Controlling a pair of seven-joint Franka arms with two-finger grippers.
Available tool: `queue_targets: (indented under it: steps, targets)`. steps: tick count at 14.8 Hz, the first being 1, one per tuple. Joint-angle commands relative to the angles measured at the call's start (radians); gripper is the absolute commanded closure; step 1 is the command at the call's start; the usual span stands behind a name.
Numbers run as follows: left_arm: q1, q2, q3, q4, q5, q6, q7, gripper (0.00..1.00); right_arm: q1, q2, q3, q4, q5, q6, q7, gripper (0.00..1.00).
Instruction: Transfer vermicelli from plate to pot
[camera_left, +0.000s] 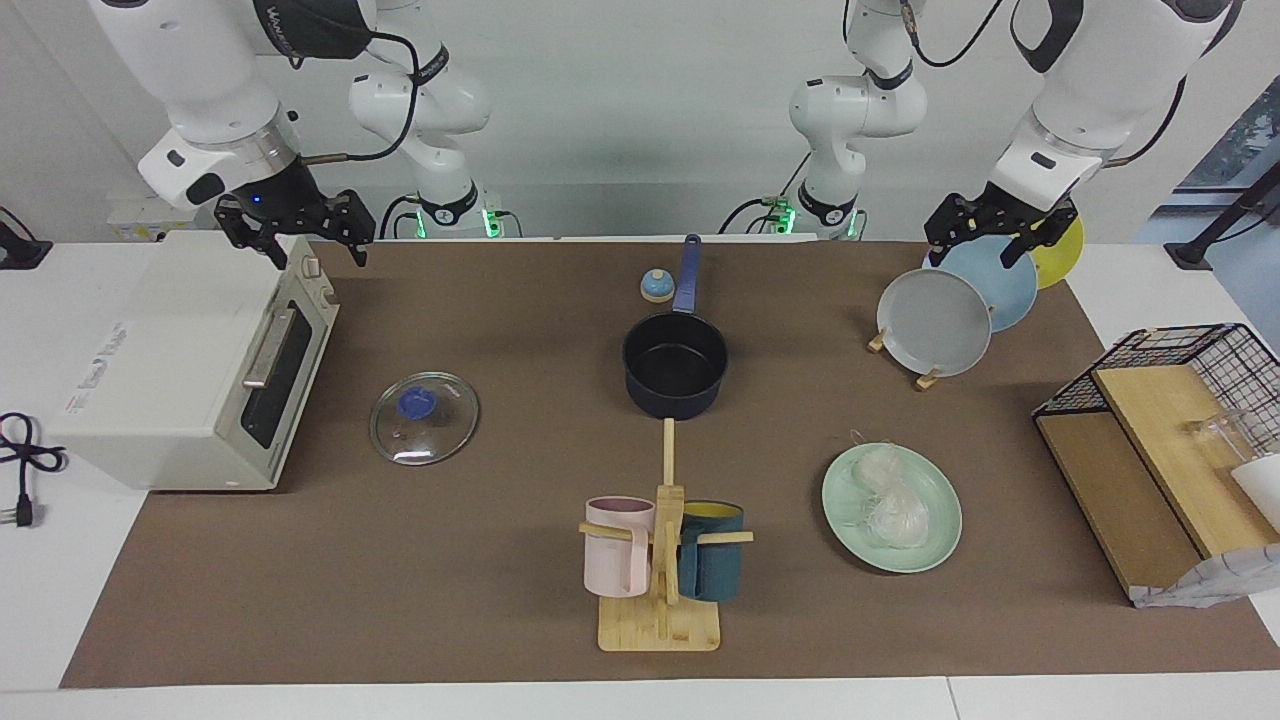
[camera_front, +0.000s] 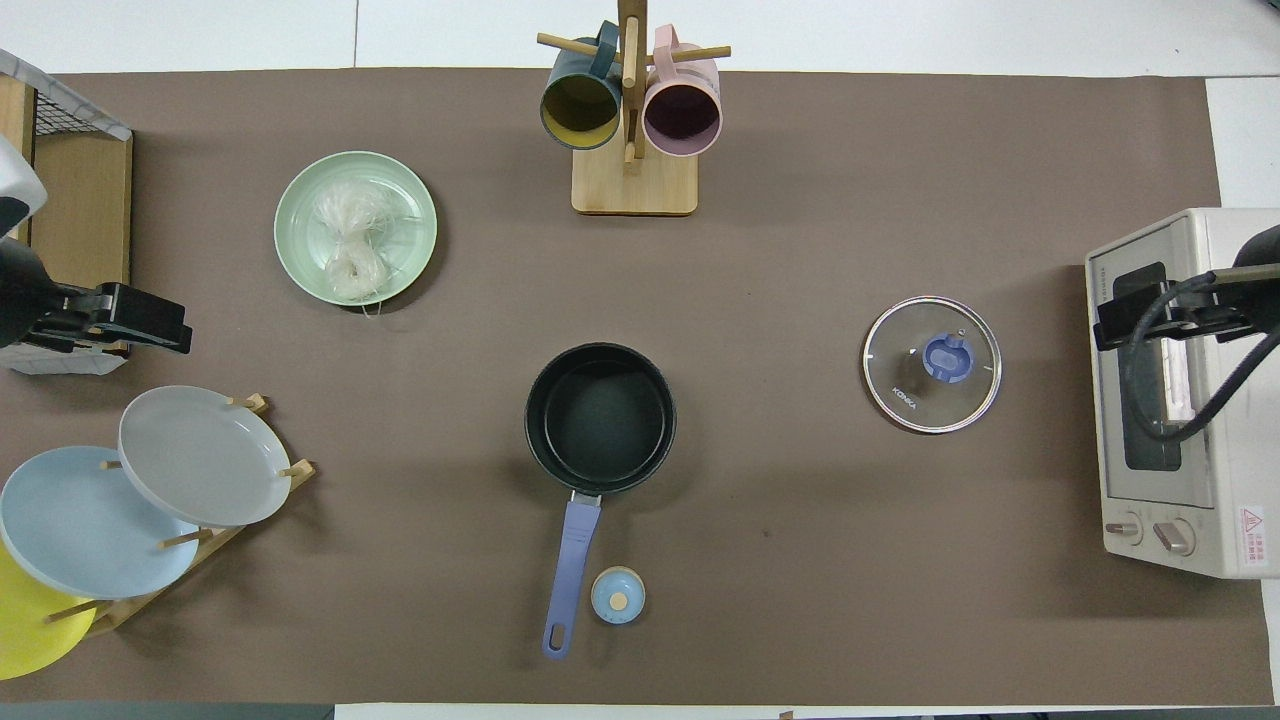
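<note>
Vermicelli (camera_left: 888, 496) on plate (camera_left: 935, 545) — both arms waiting, jaws released.
Left gripper (camera_left: 990, 240) over plate rack (camera_left: 925, 380), at the vermicelli's 12 o'clock in the facing view; right gripper (camera_left: 293, 232) over toaster oven (camera_left: 190, 380); lid (camera_front: 932, 364) reads "KONKA".

A wispy white clump of vermicelli (camera_left: 893, 497) lies on the mint plate (camera_left: 935, 545). The empty navy pot (camera_left: 675, 365) sits upright mid-desk, nearer the robots, handle toward them.
</note>
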Motion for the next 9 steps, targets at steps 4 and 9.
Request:
queue_targets:
  steps: [4,9]
  targets:
    - [-0.011,-0.004,0.006,-0.006,-0.018,0.032,-0.016,0.0,-0.005,-0.002,0.002,0.0,0.014,0.011,0.009,0.0]
    - [-0.012,0.026,0.006,-0.003,-0.033,0.052,-0.016,0.0,-0.002,-0.025,0.002,-0.053,0.017,0.022,-0.001,0.0]
